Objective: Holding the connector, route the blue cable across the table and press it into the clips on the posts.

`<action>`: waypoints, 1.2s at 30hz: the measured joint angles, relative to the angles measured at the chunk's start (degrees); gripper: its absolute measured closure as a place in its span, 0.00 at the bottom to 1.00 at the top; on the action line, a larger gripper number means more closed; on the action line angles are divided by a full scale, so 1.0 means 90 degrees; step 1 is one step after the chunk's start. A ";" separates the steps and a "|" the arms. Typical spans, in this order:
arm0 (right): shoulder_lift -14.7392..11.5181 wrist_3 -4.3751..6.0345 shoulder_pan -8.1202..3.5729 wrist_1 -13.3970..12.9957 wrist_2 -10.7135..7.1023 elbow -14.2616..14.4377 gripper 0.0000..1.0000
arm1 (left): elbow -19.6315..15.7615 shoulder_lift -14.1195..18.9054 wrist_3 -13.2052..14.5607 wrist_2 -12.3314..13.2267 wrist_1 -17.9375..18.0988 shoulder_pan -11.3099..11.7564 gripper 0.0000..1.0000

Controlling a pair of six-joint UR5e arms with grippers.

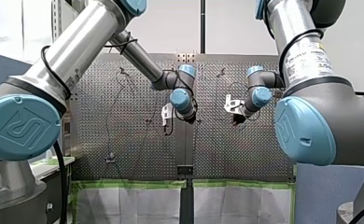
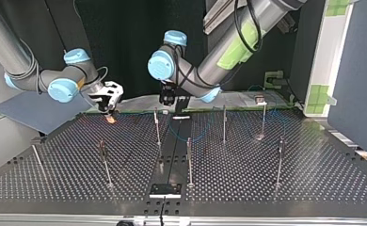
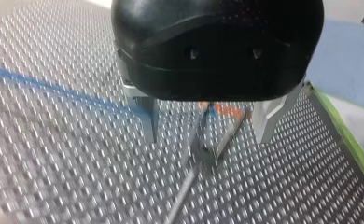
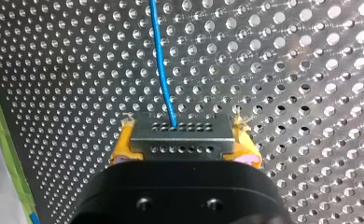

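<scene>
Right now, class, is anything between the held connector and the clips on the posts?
Nothing lies on the table between connector and posts, but my left gripper, jaws open, hangs close by one post's clip.

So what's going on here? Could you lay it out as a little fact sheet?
Setting: two robot arms over a perforated table with thin upright posts.
Right gripper: shut on the connector, yellow pads either side.
Connector: grey block with rows of small holes.
Blue cable: leaves the connector and runs off across the table.
Left gripper: open, metal fingers, holding nothing; a post's clip shows ahead, between the fingers.
Cable in clips: cannot tell.
</scene>
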 joint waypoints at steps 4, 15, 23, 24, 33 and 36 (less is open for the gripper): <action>0.0000 0.0007 -0.0039 0.0002 0.0001 -0.0001 1.00 | -0.0053 0.0105 -0.0029 -0.0198 0.0102 -0.0236 0.00; -0.0018 0.0011 -0.0201 0.0009 0.0000 -0.0005 1.00 | 0.0256 -0.0191 -0.0197 -0.0461 0.0286 -0.0895 0.00; -0.0128 0.0028 -0.0317 0.0018 -0.0003 0.0000 1.00 | 0.0795 -0.0731 -0.0395 -0.0654 -0.0237 -0.1109 0.00; -0.0141 0.0028 -0.0324 0.0018 -0.0004 0.0000 1.00 | 0.0868 -0.0803 -0.0414 -0.0684 -0.0307 -0.1122 0.00; -0.0174 0.0027 -0.0317 0.0015 -0.0004 0.0004 1.00 | 0.1355 -0.1291 -0.0478 -0.1092 -0.0336 -0.1197 0.00; -0.0176 0.0027 -0.0302 0.0011 -0.0004 0.0004 1.00 | 0.1531 -0.1468 -0.0504 -0.1248 -0.0265 -0.1220 0.00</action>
